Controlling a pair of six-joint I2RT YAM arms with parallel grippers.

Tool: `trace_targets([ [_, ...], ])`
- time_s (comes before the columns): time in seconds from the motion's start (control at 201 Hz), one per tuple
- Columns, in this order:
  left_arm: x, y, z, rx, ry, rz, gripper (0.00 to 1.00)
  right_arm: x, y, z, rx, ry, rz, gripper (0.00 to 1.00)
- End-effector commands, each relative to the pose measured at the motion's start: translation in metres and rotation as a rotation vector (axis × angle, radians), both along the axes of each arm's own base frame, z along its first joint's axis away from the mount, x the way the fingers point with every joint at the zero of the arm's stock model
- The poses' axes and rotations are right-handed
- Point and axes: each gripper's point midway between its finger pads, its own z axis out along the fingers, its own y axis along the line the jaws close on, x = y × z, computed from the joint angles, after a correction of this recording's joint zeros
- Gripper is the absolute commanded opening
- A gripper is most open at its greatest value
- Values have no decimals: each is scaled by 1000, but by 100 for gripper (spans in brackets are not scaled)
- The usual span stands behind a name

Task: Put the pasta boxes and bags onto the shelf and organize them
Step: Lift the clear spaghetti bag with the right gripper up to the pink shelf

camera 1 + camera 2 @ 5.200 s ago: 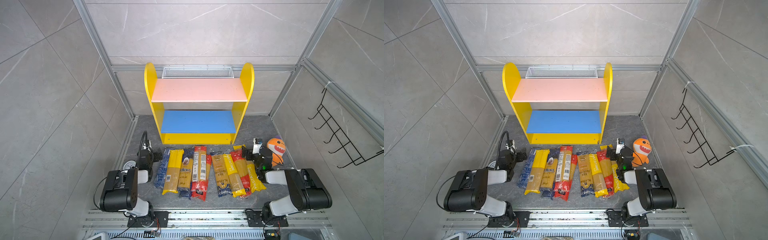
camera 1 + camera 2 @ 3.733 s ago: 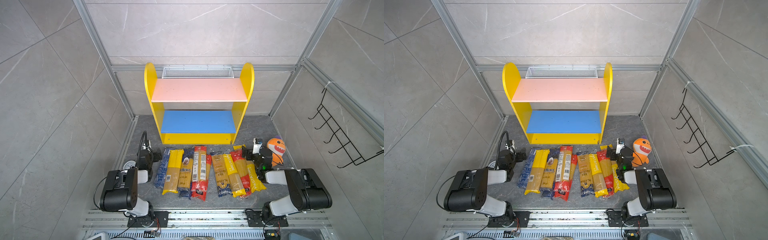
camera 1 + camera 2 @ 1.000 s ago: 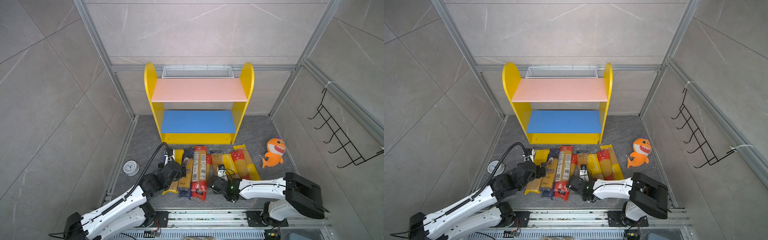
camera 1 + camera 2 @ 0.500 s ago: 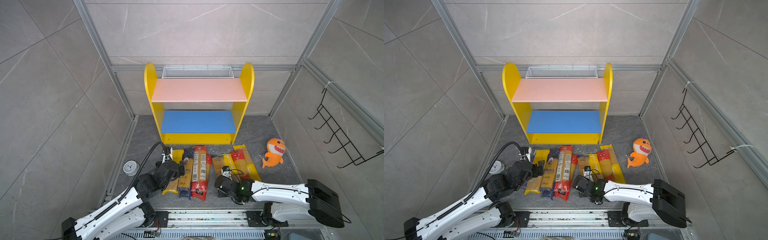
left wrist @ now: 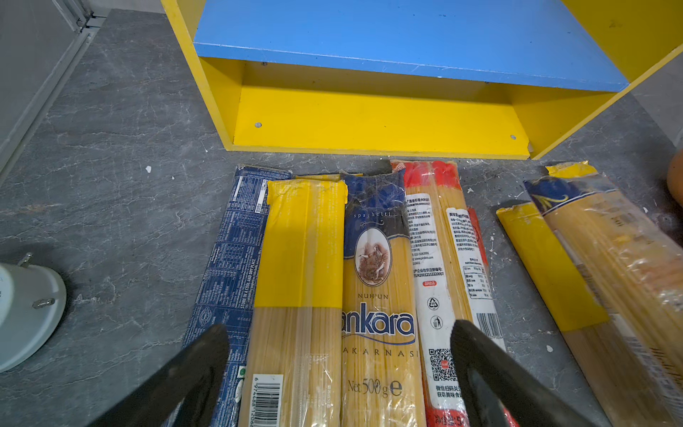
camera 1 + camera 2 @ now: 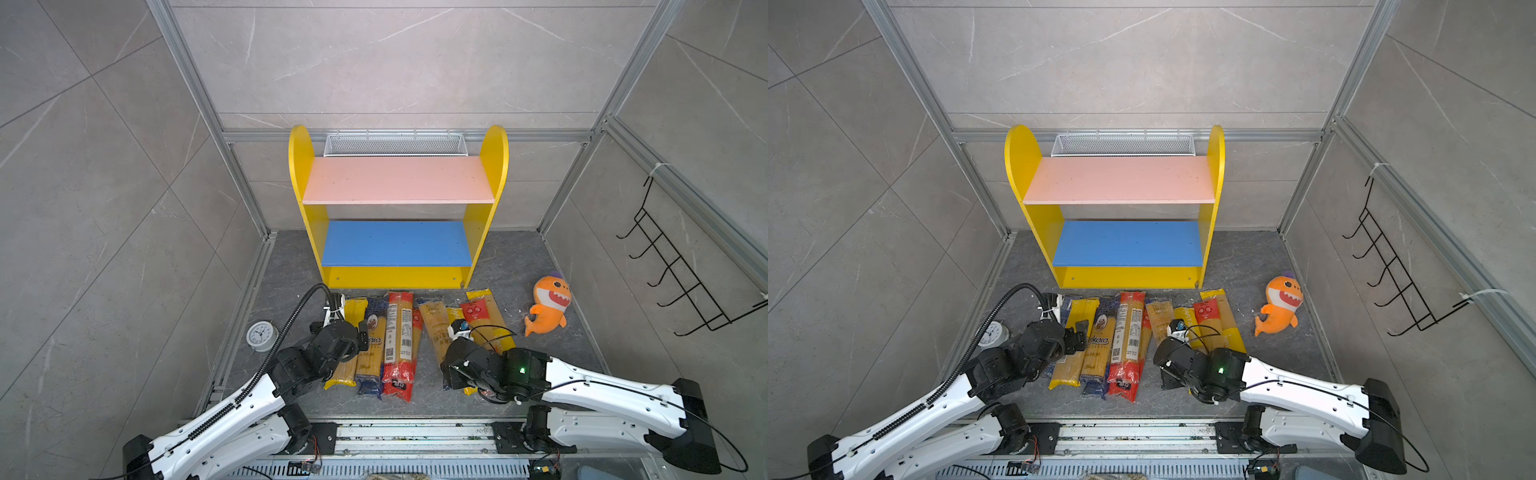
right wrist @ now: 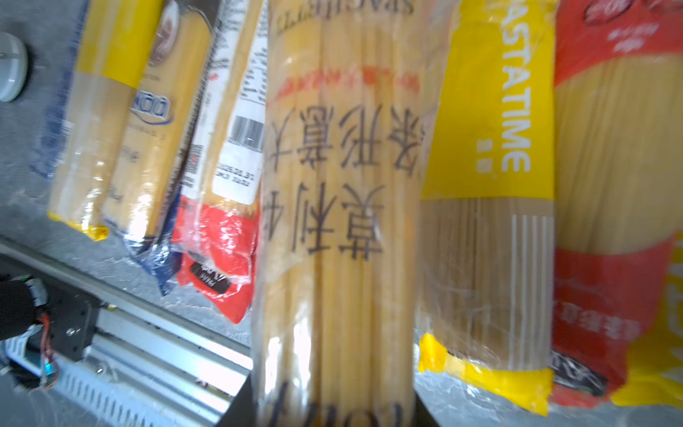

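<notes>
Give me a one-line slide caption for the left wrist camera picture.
Open left gripper poised above a yellow-ended spaghetti bag and the Ankara bag, facing the shelf.

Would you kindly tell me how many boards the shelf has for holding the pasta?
2: the pink upper board on top and the blue lower board directly beneath it, both bare. None appears to be hidden.

The clear spaghetti bag [image 7: 332, 222] is blurred and cut off at the edge (the clock [image 7: 11, 66] too).
</notes>
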Motion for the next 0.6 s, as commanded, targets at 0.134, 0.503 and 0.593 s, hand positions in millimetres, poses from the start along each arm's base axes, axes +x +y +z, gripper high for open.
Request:
trace_targets([
  [0.134, 9, -8, 28, -10, -60, -7, 97, 10, -7, 81, 91, -168, 33, 0],
  [0.503, 19, -27, 45, 11, -67, -60, 97, 20, -23, 198, 149, -382, 71, 0],
  [0.593, 20, -30, 49, 13, -71, -71, 97, 27, -20, 222, 140, -435, 69, 0],
])
